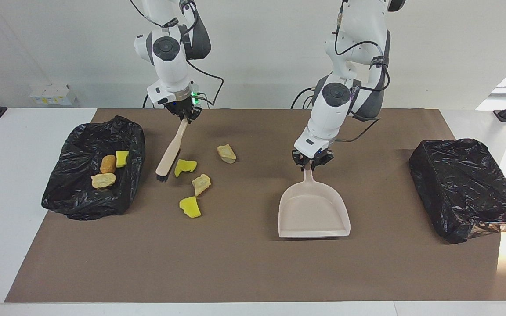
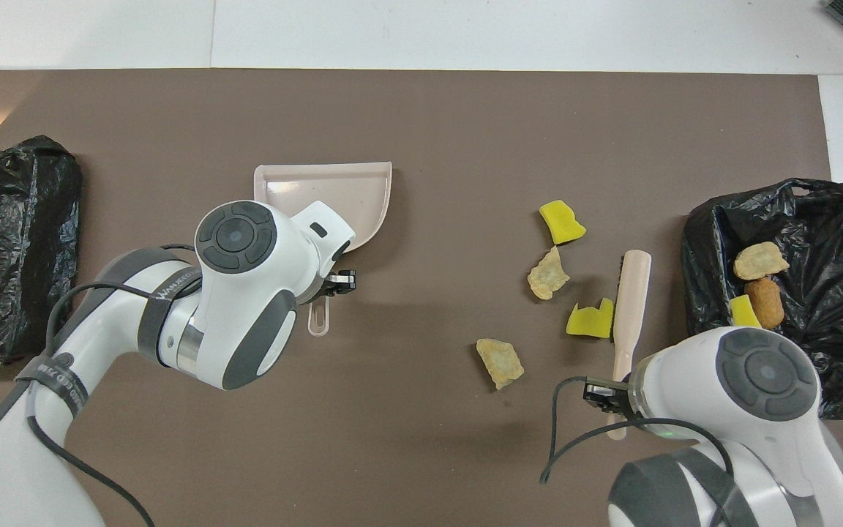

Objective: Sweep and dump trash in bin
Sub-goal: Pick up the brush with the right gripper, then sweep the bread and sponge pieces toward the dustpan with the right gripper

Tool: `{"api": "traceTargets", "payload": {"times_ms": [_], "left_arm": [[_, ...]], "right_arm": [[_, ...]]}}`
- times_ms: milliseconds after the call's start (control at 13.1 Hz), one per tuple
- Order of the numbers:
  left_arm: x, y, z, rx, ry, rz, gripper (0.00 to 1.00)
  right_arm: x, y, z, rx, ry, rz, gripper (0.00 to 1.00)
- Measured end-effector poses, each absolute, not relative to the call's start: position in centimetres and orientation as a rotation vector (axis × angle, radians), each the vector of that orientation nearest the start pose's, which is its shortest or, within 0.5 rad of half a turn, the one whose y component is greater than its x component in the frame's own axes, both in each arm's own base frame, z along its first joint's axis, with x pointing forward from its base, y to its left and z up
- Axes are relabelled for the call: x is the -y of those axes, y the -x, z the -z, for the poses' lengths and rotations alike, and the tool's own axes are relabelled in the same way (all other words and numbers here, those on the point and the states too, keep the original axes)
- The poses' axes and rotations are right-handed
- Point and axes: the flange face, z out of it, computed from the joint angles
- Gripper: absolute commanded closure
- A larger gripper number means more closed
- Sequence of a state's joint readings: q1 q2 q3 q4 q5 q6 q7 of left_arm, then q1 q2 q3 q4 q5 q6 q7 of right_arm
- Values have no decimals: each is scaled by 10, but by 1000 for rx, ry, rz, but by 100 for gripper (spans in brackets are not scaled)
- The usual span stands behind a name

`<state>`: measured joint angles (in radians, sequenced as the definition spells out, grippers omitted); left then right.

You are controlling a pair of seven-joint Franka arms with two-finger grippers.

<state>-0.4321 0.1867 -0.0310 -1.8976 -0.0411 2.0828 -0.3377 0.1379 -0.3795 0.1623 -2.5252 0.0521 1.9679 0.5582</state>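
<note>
No writing reads clearly; the right gripper (image 1: 186,116) pinches the brush (image 1: 168,157), the left gripper (image 1: 311,163) the dustpan (image 1: 313,210).

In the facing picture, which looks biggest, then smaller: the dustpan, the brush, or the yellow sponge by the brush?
1. Dustpan, held by the left gripper, looks biggest.
2. Brush, held by the right gripper.
3. Yellow sponge chunk, clearly smallest.
</note>
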Motion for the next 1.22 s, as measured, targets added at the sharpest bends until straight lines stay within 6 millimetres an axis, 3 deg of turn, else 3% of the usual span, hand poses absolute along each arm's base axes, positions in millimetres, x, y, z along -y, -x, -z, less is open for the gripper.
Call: {"api": "traceTargets", "payload": {"times_ms": [305, 534, 686, 991, 1220], "left_arm": [[228, -558, -448, -305, 3150, -101, 100], [198, -556, -466, -635, 3095, -202, 100], [187, -550, -466, -831, 3041, -292, 100], [178, -528, -456, -1253, 2854, -399, 100], [167, -502, -439, -1531, 2720, -452, 100]], "right_arm": [[-118, -360, -372, -459, 3194, -258, 100], [-135, -372, -353, -422, 3167, -214, 100], [-159, -390, -350, -399, 3130, -220, 100], [-205, -424, -369, -322, 3092, -230, 100], [-224, -447, -389, -291, 3086, -243, 100]]}}
